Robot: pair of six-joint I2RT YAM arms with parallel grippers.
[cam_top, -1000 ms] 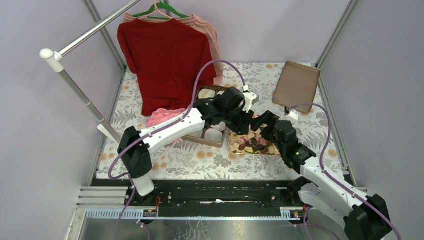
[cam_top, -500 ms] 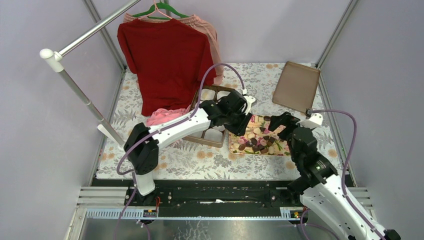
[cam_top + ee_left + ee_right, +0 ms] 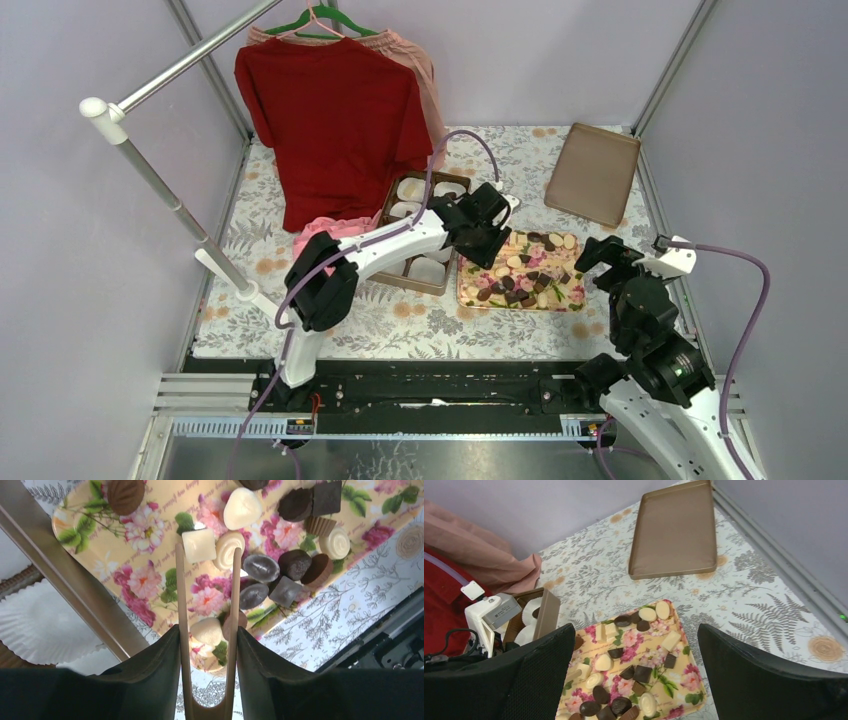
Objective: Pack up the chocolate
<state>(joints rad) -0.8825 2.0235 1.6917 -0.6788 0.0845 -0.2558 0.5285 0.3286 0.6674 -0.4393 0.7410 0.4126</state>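
The chocolate [image 3: 525, 275] lies as several dark and cream pieces on a flower-patterned tray [image 3: 520, 306]. My left gripper [image 3: 487, 232] hangs over the tray's left end, shut on a pair of pale wooden tongs [image 3: 181, 605]. In the left wrist view my left gripper [image 3: 206, 630] shows the tongs' tips standing apart, with nothing held between them. The tips flank a cream square [image 3: 199, 545] and a cream swirl piece [image 3: 229, 550] lying on the tray [image 3: 145, 580]. My right gripper [image 3: 612, 256] stands open just right of the tray. In its own view, my right gripper [image 3: 634, 630] frames the chocolate [image 3: 642, 672].
A brown box [image 3: 420, 289] with white paper cups [image 3: 412, 188] sits left of the tray; its wall [image 3: 65, 575] and a cup [image 3: 40, 630] show in the left wrist view. The flat lid [image 3: 592, 173] lies at the back right. A red shirt [image 3: 335, 130] hangs on the rail [image 3: 170, 80].
My right arm has drawn back to the right, off the tray. My left gripper has come down over the tray's left end, still holding the tongs.
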